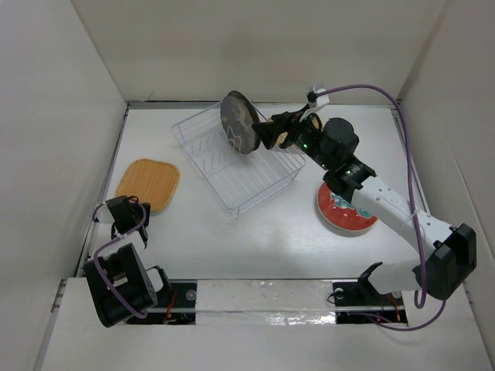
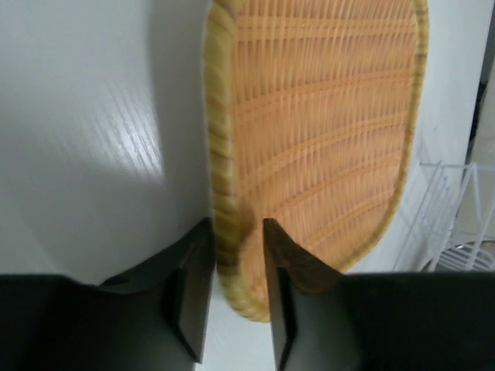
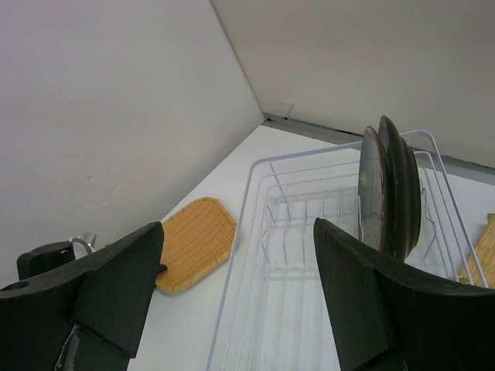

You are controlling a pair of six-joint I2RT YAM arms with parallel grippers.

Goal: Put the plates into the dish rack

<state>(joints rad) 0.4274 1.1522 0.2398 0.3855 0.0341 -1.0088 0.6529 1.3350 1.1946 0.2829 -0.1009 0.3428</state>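
A white table is seen from above, with the dish rack set at an angle near its middle. The task is judged to be in its early part. The dark grey plate is already stood on edge at the far end of the rack. In the right wrist view a second disc appears to be stood close against it, though this cannot be settled. The remaining prongs are seen bare. The yellow plate is still laid flat on the table, left of the rack and apart from it. The red-rimmed plate is laid on the table to the right, partly hidden beneath the right arm. Another yellow plate can be made out beyond the rack, by the right gripper.

The right gripper is held just beside the standing plate. Its fingers are spread wide, and nothing is gripped between them. The left gripper is placed at the near end of the yellow plate. Its fingers are drawn narrow, and the woven rim appears to be pinched between them.
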